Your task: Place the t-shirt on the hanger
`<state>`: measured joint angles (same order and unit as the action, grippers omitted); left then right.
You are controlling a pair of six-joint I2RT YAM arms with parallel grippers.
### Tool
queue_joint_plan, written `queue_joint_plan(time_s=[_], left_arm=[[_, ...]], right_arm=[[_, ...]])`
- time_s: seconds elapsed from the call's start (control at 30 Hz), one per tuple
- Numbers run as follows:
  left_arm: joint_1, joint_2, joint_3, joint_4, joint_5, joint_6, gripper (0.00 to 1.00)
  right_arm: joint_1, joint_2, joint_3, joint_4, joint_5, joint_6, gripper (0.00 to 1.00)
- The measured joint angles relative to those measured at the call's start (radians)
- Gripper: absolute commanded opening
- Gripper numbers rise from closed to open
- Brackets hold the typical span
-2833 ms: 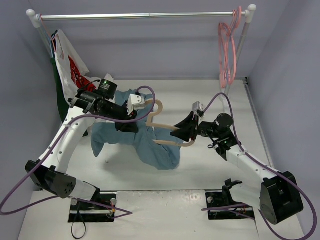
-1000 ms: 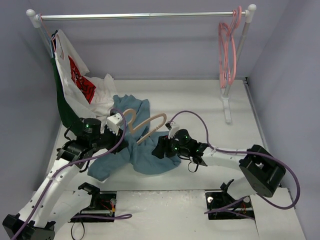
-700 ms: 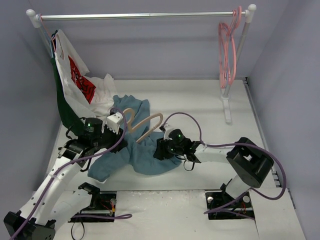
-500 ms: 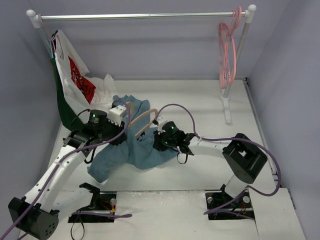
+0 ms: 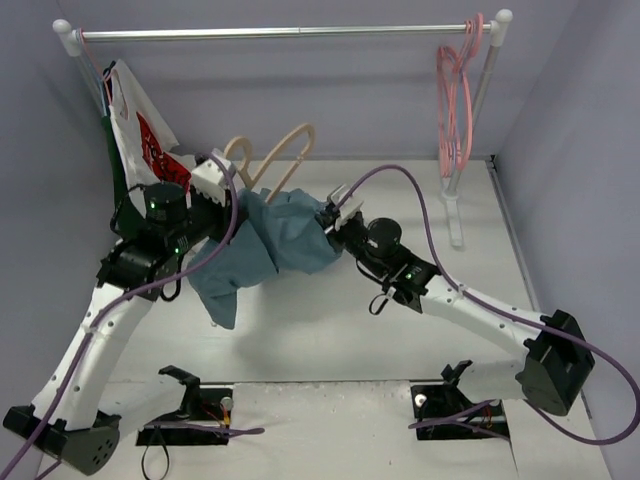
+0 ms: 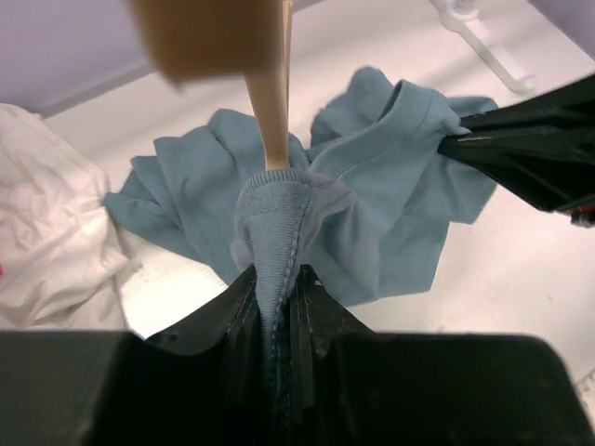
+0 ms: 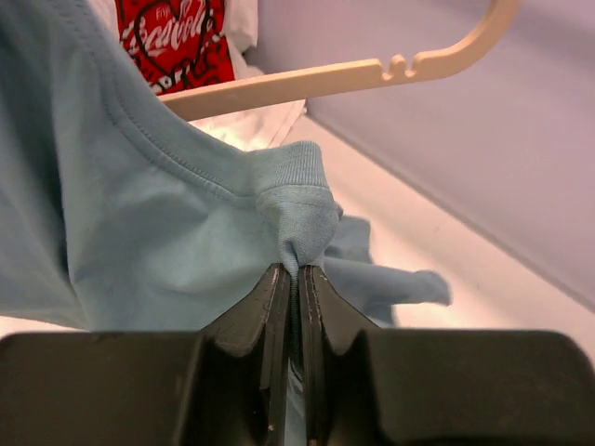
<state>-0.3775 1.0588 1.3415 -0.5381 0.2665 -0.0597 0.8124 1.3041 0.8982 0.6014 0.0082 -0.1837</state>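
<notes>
Teal-blue and wrinkled, the soft short-sleeved cloth t-shirt is pinched in both my jaws. My left jaws are closed tight on its ribbed collar and my right jaws are starting to open on a collar fold opposite, so the shirt is slung between them over the white counter. Just beyond, the thin tan curved-hook hanger pokes one arm into the neck. I judge I'm mid-threading; next the collar needs stretching over the other shoulder.

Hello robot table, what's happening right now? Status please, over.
Left gripper shut and right gripper starting to open on the t-shirt, stretched between them. Hanger runs into the cloth at the left grip. White printed garment hangs close by.
</notes>
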Motion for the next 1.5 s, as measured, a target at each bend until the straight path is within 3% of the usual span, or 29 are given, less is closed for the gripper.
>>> queue_joint_plan(time_s=[0.07, 0.1, 0.27, 0.4, 0.57, 0.83, 1.13, 1.4, 1.5], left_arm=[[0.0, -0.049, -0.088, 0.043, 0.029, -0.005, 0.0], [0.0, -0.069, -0.137, 0.057, 0.043, -0.012, 0.0], [-0.016, -0.111, -0.433, 0.116, 0.095, -0.095, 0.0], [-0.101, -0.115, -0.592, 0.123, 0.068, -0.164, 0.0], [-0.22, -0.15, -0.601, 0.104, -0.019, -0.195, 0.0], [-0.225, -0.189, -0.599, 0.083, -0.097, -0.222, 0.0], [-0.225, -0.209, -0.599, 0.071, -0.125, -0.241, 0.0], [-0.225, -0.224, -0.599, 0.071, -0.13, -0.245, 0.0], [-0.225, -0.234, -0.599, 0.071, -0.13, -0.247, 0.0]], right_arm=[[0.0, -0.023, -0.045, -0.003, 0.002, 0.007, 0.32], [0.0, -0.033, -0.081, -0.011, 0.002, 0.021, 0.38], [0.0, -0.071, -0.241, -0.176, -0.001, 0.131, 0.48], [0.0, -0.124, -0.251, -0.298, 0.008, 0.261, 0.47], [0.003, -0.179, -0.228, -0.339, 0.035, 0.481, 0.44], [0.051, 0.032, -0.094, -0.396, 0.096, 0.708, 0.47], [0.133, 0.227, 0.059, -0.494, 0.238, 0.829, 0.54], [0.143, 0.35, 0.14, -0.568, 0.362, 0.885, 0.54], [0.144, 0.37, 0.143, -0.585, 0.396, 0.893, 0.48]])
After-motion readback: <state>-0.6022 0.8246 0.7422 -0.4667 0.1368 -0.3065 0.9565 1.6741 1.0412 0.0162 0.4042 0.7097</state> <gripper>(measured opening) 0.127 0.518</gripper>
